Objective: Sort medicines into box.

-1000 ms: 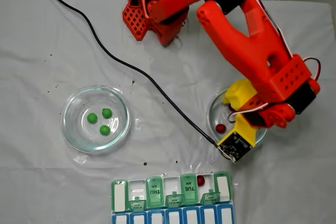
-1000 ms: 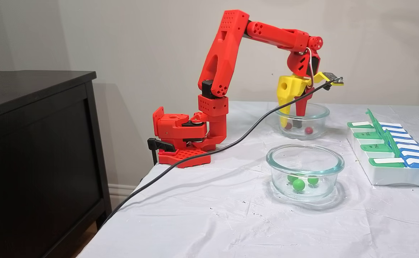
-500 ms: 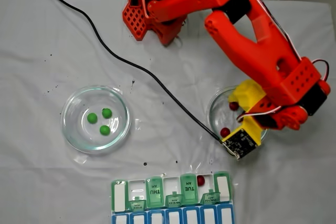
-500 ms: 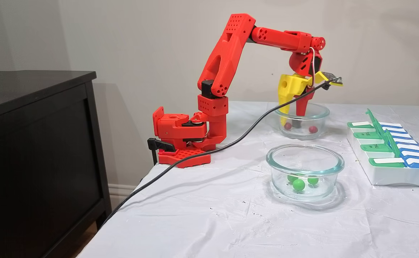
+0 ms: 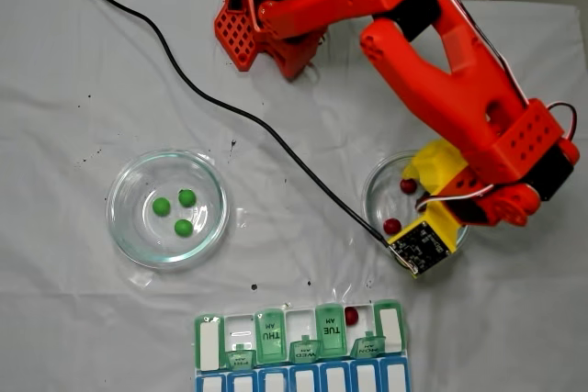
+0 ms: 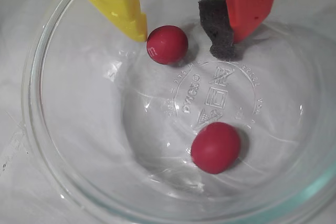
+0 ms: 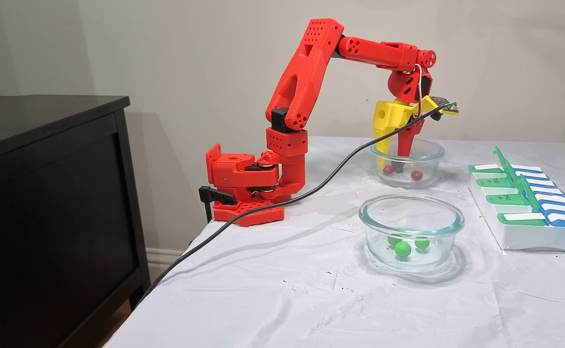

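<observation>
My gripper [image 6: 189, 35] hangs open inside the right glass dish [image 5: 372, 192], its tips low near the dish floor [image 7: 392, 164]. One dark red medicine [image 6: 167, 44] lies between the fingers, right against the yellow fingertip [image 6: 137, 29]. The red finger's black foam pad [image 6: 219, 31] stands apart from it. A second red medicine [image 6: 215, 147] rests loose in the same dish. Another red one [image 5: 351, 315] sits in an open compartment of the box [image 5: 269, 335]. Three green medicines [image 5: 186, 197] lie in the left dish [image 5: 119, 181].
A black cable [image 5: 230, 117] runs across the white cloth from the far left to the wrist camera board [image 5: 418, 247]. The box [image 7: 528, 237] has several lids standing up. A dark cabinet [image 7: 45, 203] stands beside the table. The arm's base [image 7: 243, 183] sits at the table's back edge.
The wrist moved a little to the right in the top fixed view, uncovering the upper red ball. The other red ball rolled slightly in the dish. The gripper stayed open.
</observation>
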You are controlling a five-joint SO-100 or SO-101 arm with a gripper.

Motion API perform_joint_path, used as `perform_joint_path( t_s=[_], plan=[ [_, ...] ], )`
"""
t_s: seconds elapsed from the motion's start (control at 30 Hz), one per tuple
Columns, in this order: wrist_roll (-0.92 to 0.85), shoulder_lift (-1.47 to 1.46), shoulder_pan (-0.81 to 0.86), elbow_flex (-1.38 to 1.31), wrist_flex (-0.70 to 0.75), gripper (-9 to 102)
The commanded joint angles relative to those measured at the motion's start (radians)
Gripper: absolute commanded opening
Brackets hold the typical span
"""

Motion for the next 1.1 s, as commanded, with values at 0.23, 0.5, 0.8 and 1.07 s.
perform_joint_path(
  t_s=[0.23,0.5,0.8,1.07],
  plan=[
    [0.008,0.064,0.008,0.064,-0.035,25],
    [0.005,0.075,0.02,0.103,-0.055,24],
    [0.011,0.133,-0.002,0.199,-0.092,23],
    [0.011,0.16,-0.029,0.233,-0.101,22]
  ],
)
